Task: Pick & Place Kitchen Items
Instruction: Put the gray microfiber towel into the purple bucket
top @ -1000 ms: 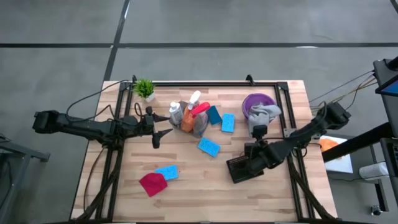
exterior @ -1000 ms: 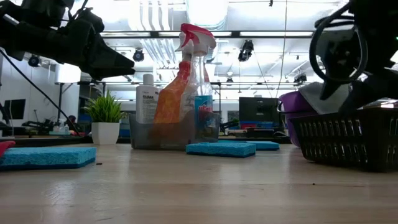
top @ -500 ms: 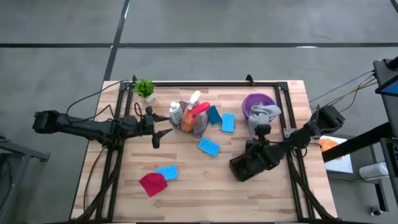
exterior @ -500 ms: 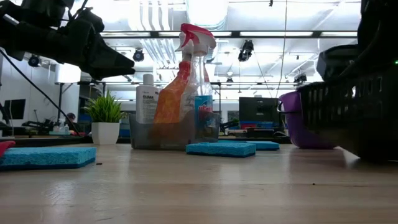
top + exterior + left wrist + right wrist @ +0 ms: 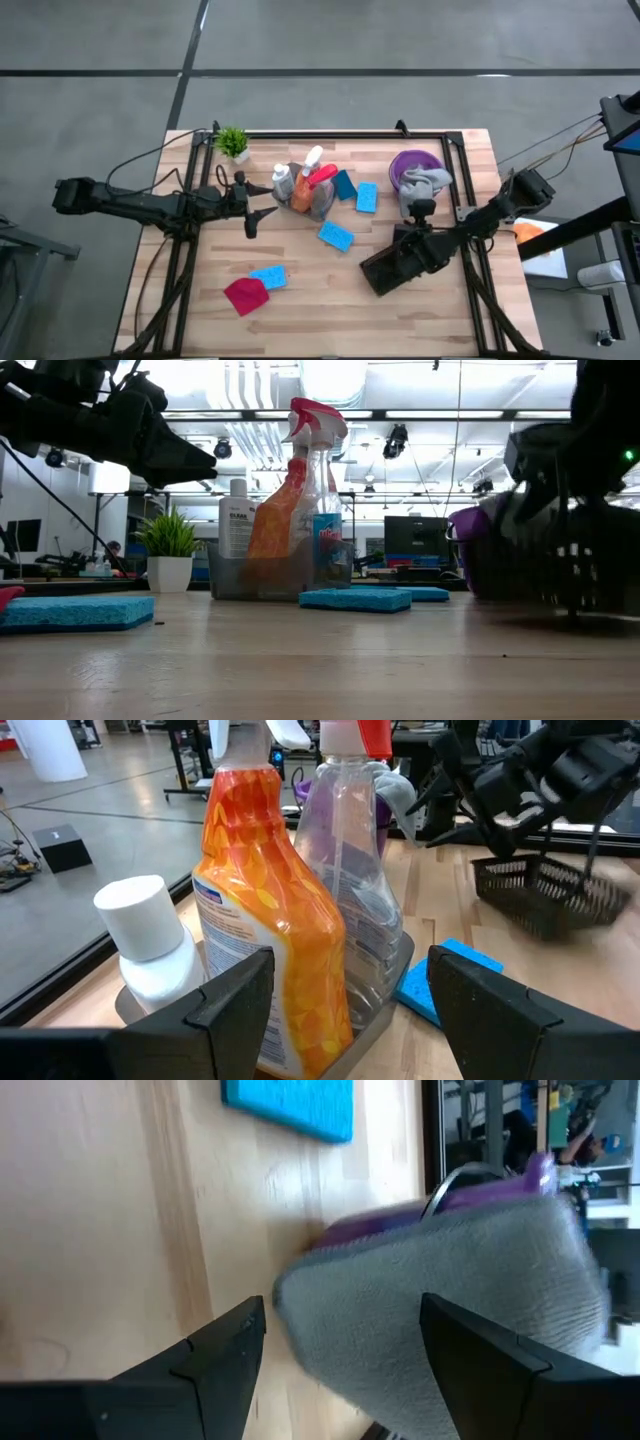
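Observation:
Three bottles stand together in a clear tray (image 5: 303,190): a white one (image 5: 150,940), an orange-and-white one (image 5: 265,890) and a pink-trigger spray bottle (image 5: 355,850). My left gripper (image 5: 262,213) hovers open just left of them, level with them. Blue sponges (image 5: 336,236) (image 5: 367,197) (image 5: 268,276) lie flat on the table, and a magenta cloth (image 5: 245,296) lies near the front. A grey cloth (image 5: 425,185) drapes over a purple bowl (image 5: 415,165). My right gripper (image 5: 412,243) carries a black mesh basket (image 5: 385,270) at the right. My right gripper has the black basket (image 5: 545,895) hanging below it, tilted and off the table. Thin wires (image 5: 548,850) run from the gripper down to the basket's rim. The place of contact is outside the right wrist view, where the fingertips (image 5: 250,1315) stand apart with nothing between them.
A small potted plant (image 5: 233,142) stands at the far left corner. A black frame rail (image 5: 330,133) runs around the tabletop. Bare wood (image 5: 320,310) lies along the front between the magenta cloth and the basket.
My right gripper has tipped down and rolled. The black basket has come up off the table with it, tilted, and turned a little toward the table's left. My left arm has kept still.

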